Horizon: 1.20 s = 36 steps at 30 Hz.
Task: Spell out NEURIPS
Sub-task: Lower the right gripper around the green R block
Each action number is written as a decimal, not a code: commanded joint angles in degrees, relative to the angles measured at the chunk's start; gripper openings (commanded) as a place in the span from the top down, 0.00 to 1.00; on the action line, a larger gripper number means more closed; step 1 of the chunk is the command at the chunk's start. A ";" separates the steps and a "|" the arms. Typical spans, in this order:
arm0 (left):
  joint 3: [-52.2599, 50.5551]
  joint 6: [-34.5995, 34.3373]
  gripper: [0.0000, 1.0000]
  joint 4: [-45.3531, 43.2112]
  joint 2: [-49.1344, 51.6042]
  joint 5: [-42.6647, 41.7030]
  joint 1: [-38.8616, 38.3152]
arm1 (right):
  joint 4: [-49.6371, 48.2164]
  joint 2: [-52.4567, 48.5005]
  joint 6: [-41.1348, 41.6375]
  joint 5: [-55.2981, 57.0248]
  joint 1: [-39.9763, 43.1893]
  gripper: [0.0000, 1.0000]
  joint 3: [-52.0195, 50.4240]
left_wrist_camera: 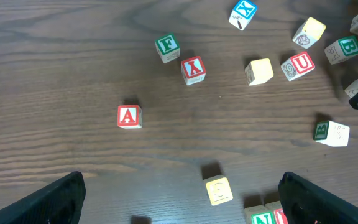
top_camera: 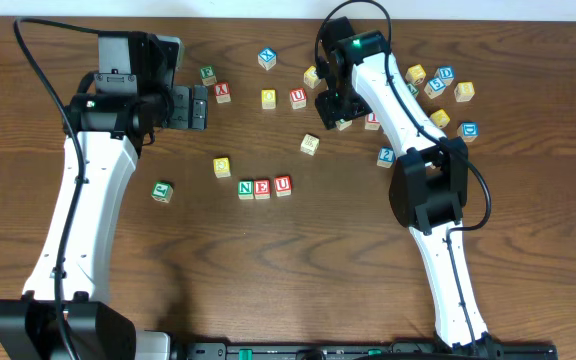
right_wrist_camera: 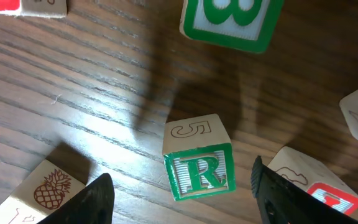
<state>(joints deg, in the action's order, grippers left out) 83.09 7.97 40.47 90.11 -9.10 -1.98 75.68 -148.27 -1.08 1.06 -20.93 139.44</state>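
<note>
Cubes N (top_camera: pixel 246 187), E (top_camera: pixel 262 187) and U (top_camera: pixel 282 185) stand in a row mid-table. A yellow-faced cube (top_camera: pixel 222 166) sits just to their left and also shows in the left wrist view (left_wrist_camera: pixel 219 190). A green R cube (right_wrist_camera: pixel 199 172) rests on the table between the spread fingers of my right gripper (right_wrist_camera: pixel 188 199), which is open and not touching it. In the overhead view the right gripper (top_camera: pixel 333 112) is low at the back. My left gripper (top_camera: pixel 198 107) is open and empty, hovering above the table at the back left; it also shows in its wrist view (left_wrist_camera: pixel 182 199).
Loose cubes lie near the left gripper: red A (left_wrist_camera: pixel 128 116), green F (left_wrist_camera: pixel 166 46), blue X (left_wrist_camera: pixel 243 12), another red U (left_wrist_camera: pixel 298 65). A green cube (right_wrist_camera: pixel 229 18), a pineapple cube (right_wrist_camera: pixel 42 190) and a red-faced cube (right_wrist_camera: pixel 319 186) crowd the R. Several cubes cluster at the back right (top_camera: pixel 438 85).
</note>
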 commanded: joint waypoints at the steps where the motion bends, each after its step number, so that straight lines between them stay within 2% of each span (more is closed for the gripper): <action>1: 1.46 0.59 0.02 0.02 -0.24 -0.35 0.20 | -0.15 0.00 -0.76 0.55 -0.50 0.34 0.46; 15: 1.49 0.59 0.02 0.02 -0.24 -0.35 0.20 | -2.54 0.00 -0.90 0.55 -0.50 0.39 -3.58; 21: 1.49 0.59 0.02 0.02 -0.24 -0.35 0.20 | -3.10 0.00 -0.92 0.57 -0.50 0.44 -4.17; 36: 1.46 0.57 0.02 0.02 -0.24 -0.35 0.20 | -3.34 0.00 -0.92 0.57 -0.48 0.44 -4.17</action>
<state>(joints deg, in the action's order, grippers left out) 83.09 7.94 40.47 90.11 -9.10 -1.98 72.38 -148.27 -1.56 1.13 -20.93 135.57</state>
